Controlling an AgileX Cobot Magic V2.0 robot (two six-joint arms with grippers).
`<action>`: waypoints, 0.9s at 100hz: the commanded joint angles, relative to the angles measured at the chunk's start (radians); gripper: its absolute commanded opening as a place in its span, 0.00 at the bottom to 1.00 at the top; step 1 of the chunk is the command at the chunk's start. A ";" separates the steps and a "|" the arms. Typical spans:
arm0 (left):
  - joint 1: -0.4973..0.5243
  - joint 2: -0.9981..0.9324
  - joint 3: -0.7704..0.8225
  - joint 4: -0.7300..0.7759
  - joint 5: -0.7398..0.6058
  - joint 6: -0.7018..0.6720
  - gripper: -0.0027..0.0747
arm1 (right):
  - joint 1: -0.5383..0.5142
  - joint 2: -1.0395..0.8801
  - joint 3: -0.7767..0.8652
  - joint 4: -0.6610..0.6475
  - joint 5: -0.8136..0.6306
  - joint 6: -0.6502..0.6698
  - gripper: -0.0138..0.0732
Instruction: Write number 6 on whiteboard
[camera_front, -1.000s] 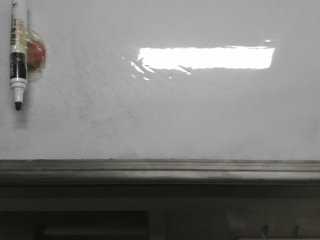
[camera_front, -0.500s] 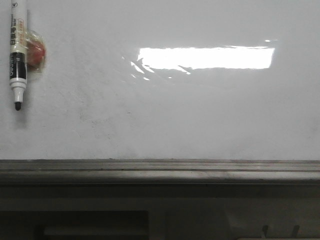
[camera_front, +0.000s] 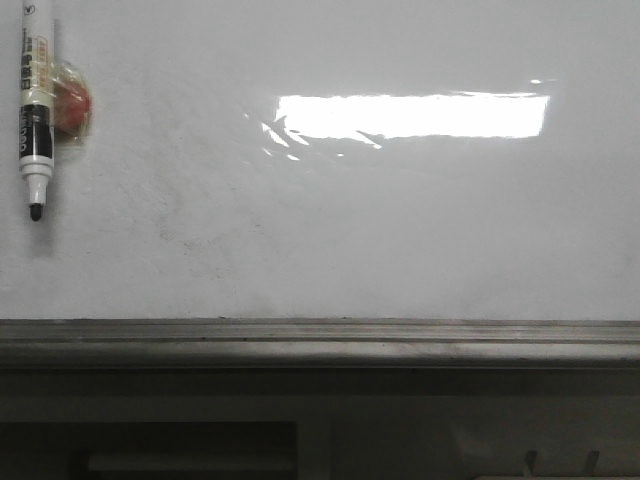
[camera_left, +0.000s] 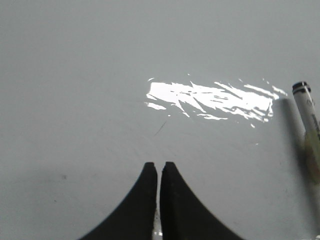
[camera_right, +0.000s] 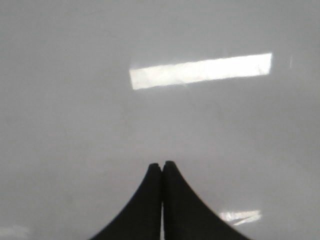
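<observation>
The whiteboard (camera_front: 400, 230) fills the front view, glossy white with faint grey smudges and a bright glare patch. No number 6 shows on it. A white and black marker (camera_front: 34, 110) hangs tip down at the board's upper left, beside a red and yellow holder (camera_front: 72, 100). Neither gripper shows in the front view. In the left wrist view my left gripper (camera_left: 159, 165) is shut and empty, facing the board (camera_left: 100, 100), with the marker (camera_left: 309, 120) off to one side. In the right wrist view my right gripper (camera_right: 161, 163) is shut and empty before the board (camera_right: 100, 125).
A grey metal ledge (camera_front: 320, 340) runs along the board's lower edge. Below it lies a dark panel with a recess (camera_front: 180, 450).
</observation>
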 joint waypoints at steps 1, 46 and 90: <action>0.004 -0.031 0.049 -0.170 -0.081 -0.007 0.01 | -0.007 -0.017 0.024 0.189 -0.080 -0.003 0.08; 0.002 0.143 -0.231 -0.269 0.254 0.014 0.01 | -0.007 0.203 -0.260 0.166 0.333 -0.003 0.09; -0.013 0.555 -0.472 -0.587 0.489 0.538 0.15 | -0.007 0.544 -0.490 0.114 0.446 -0.041 0.44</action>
